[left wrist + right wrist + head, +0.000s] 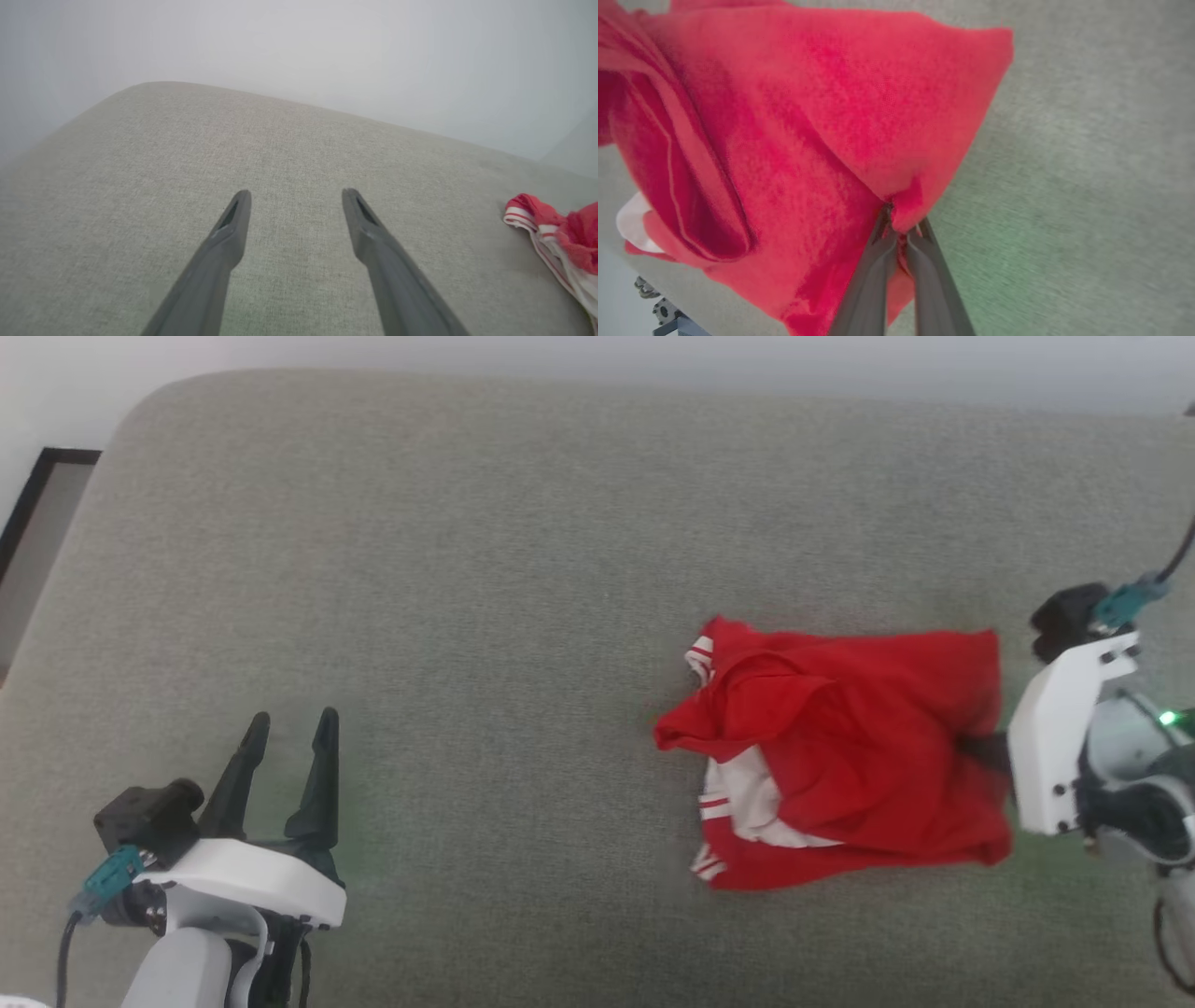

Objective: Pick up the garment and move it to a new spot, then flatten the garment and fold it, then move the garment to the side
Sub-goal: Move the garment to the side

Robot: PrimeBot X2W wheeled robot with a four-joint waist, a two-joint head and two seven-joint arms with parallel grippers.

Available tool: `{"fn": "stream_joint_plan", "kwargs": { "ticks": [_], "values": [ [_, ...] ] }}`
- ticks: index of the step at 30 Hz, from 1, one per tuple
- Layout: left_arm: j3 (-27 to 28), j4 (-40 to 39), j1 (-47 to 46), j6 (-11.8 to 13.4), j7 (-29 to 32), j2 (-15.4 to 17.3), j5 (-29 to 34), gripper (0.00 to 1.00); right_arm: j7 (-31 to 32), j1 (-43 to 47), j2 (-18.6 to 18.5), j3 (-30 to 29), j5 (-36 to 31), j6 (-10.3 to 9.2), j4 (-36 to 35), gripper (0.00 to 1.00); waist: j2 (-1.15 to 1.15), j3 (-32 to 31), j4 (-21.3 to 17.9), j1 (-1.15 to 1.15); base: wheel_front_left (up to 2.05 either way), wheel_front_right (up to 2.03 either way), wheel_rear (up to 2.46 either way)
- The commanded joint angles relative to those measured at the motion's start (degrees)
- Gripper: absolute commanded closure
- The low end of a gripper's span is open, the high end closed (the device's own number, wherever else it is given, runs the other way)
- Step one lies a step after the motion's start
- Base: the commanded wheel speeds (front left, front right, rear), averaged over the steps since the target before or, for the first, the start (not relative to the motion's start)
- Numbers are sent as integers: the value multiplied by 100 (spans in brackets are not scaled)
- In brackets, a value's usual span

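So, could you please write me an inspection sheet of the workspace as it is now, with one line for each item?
Surface: grey woven cushion with a rounded far-left corner.
Job's things: garment lies crumpled on the right part of the cushion, red body uppermost, white striped sleeves at its left edge; not flat, not folded.
Clutter: nothing seen.
Grippers: left gripper open, holding nothing, apart from the garment; right gripper shut on the garment's red edge.
Cables: dark cable with a teal plug at the left wrist; second teal plug at the right wrist.
Surroundings: pale wall behind; dark frame at far left.
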Motion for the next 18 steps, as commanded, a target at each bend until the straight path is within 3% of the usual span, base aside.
{"fn": "stream_joint_plan", "kwargs": {
  "ticks": [1, 18],
  "values": [
    [-40, -31, -98, -9, -23, 30, 11, 0, -62, -63, -80, -109, -37, 0, -77, 100, 0, 9, -81, 0, 0, 0, 0],
    [-422, -138, -689, -10, -24, 218, 70, 0, -593, -778, -969, -566, -315, -1, 9, 100, 0, 478, -938, 0, 0, 0, 0]
  ]
}}
